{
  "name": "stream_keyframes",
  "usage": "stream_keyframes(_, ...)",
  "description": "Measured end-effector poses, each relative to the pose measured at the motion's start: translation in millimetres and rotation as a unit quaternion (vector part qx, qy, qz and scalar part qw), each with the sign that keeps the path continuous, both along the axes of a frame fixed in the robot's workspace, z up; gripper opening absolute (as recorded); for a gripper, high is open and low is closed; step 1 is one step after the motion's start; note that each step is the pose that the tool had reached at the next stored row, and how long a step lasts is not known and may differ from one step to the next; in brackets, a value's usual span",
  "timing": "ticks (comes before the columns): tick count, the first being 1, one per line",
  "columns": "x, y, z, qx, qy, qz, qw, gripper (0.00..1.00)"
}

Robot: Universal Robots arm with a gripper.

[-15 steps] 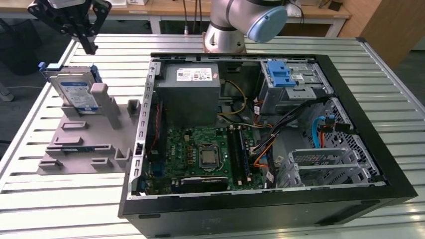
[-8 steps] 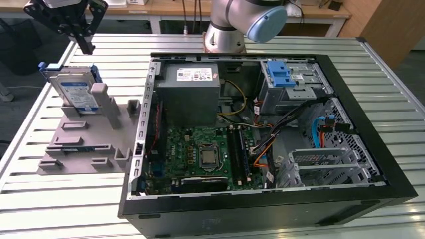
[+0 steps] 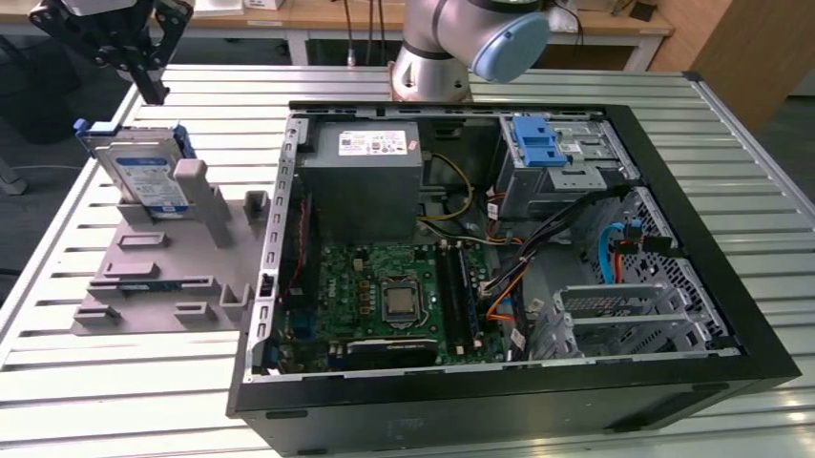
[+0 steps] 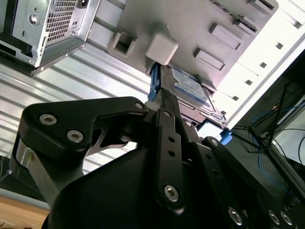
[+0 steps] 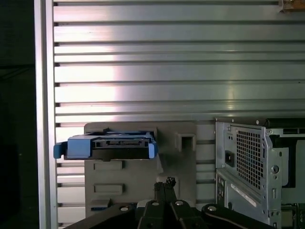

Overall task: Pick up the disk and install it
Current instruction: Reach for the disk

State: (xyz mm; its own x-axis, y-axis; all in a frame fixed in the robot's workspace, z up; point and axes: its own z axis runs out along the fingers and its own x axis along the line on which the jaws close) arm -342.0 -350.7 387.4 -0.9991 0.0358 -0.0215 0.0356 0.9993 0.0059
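Here's my black gripper point(image 3: 152, 93), up in the upper left of the exterior view. My fingertips are pinched together and there's nothing between them. Right below, not touching me, is the disk point(image 3: 143, 176): a flat silver-grey hard drive with a white-and-blue label and blue plastic carrier rails. It stands on edge at the back of the grey plastic stand with upright posts point(image 3: 166, 277), label side facing the near part of the stand. In the first wrist view its blue end point(image 5: 109, 147) points up at me.

The stand lies flat on the slatted aluminium table point(image 3: 128, 382), at the exterior view's left. Just beside it, filling the centre and right, lies the open black computer case point(image 3: 510, 405), with the green motherboard point(image 3: 369, 277) exposed. A blue plastic bracket point(image 3: 536, 143) sits on the grey metal drive bay in the case's upper right corner. The disk is outside the case, not yet installed.
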Motion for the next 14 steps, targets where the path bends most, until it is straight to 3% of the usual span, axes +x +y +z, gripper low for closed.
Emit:
stream_keyframes(5,-9.3,0.3,-0.7,0.0000,0.0000,0.000,1.0000,0.11)
stream_keyframes(14,-17.8,0.3,-1.4,0.0000,-0.0003,0.001,1.0000,0.11)
